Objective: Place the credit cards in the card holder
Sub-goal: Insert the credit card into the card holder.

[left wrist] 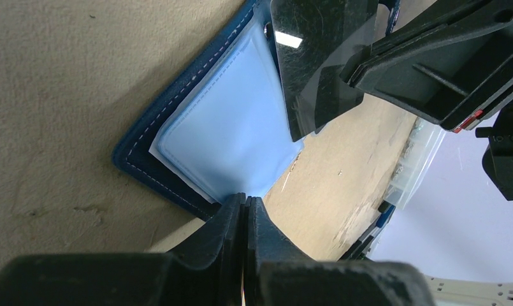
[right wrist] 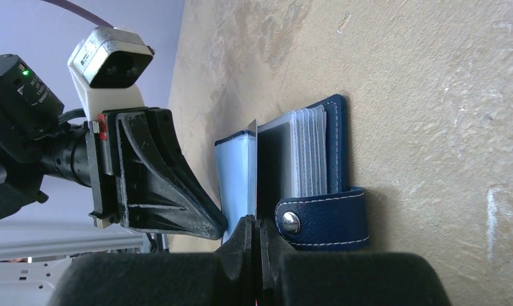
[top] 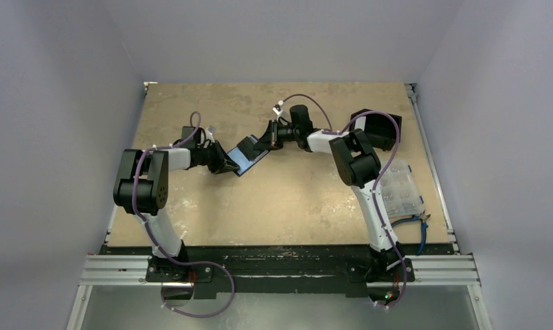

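Note:
The navy-blue card holder (top: 249, 155) lies open on the table between the two arms. Its pale blue inner sleeve (left wrist: 234, 127) stands up, and my left gripper (left wrist: 246, 203) is shut on the edge of that sleeve. My right gripper (right wrist: 254, 222) is shut on a dark glossy credit card (left wrist: 317, 64). It holds the card edge-on (right wrist: 255, 167) between the pale blue sleeve and the stack of clear sleeves (right wrist: 308, 153). The holder's strap with a metal snap (right wrist: 324, 218) lies beside the right fingers. In the top view the left gripper (top: 225, 165) and the right gripper (top: 266, 141) meet at the holder.
A clear plastic compartment box (top: 401, 192) sits at the right edge of the table, with blue-handled pliers (top: 422, 227) near it. A black box (top: 378, 128) stands behind the right arm. The table (top: 287, 206) is bare tan board.

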You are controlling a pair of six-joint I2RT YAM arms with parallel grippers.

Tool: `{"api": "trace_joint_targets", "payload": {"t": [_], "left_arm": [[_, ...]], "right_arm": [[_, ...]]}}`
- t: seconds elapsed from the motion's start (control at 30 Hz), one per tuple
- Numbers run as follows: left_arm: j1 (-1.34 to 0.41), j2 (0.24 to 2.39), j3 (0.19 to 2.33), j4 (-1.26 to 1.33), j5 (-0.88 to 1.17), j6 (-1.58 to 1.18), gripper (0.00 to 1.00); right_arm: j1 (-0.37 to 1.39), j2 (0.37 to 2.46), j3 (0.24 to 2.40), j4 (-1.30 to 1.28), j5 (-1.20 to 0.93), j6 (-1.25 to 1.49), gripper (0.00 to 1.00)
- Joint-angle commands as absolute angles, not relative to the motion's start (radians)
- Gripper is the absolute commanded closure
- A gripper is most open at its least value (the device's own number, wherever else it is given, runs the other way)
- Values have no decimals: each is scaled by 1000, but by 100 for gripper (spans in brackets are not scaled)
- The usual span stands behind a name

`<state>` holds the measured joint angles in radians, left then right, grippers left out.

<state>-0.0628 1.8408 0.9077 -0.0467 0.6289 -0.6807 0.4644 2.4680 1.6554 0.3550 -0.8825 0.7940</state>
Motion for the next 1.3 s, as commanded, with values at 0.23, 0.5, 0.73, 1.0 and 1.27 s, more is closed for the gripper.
{"api": "trace_joint_targets", "payload": {"t": [0.23, 0.5, 0.73, 1.0, 1.27], "left_arm": [[-57, 1889, 892, -125, 532, -656, 100], [-57, 1892, 891, -120, 533, -659, 100], [-58, 1895, 892, -118, 537, -663, 100], [-58, 1896, 891, -113, 541, -665, 100], [-58, 1900, 892, -112, 544, -665, 100]], "right_arm": [[473, 2447, 1627, 223, -842, 678, 100], [481, 2407, 1608, 155, -836, 688, 100], [493, 2397, 1670, 3, -783, 626, 100], [523, 2466, 1802, -174, -768, 548, 100], [529, 2495, 1882, -267, -769, 496, 100]]}}
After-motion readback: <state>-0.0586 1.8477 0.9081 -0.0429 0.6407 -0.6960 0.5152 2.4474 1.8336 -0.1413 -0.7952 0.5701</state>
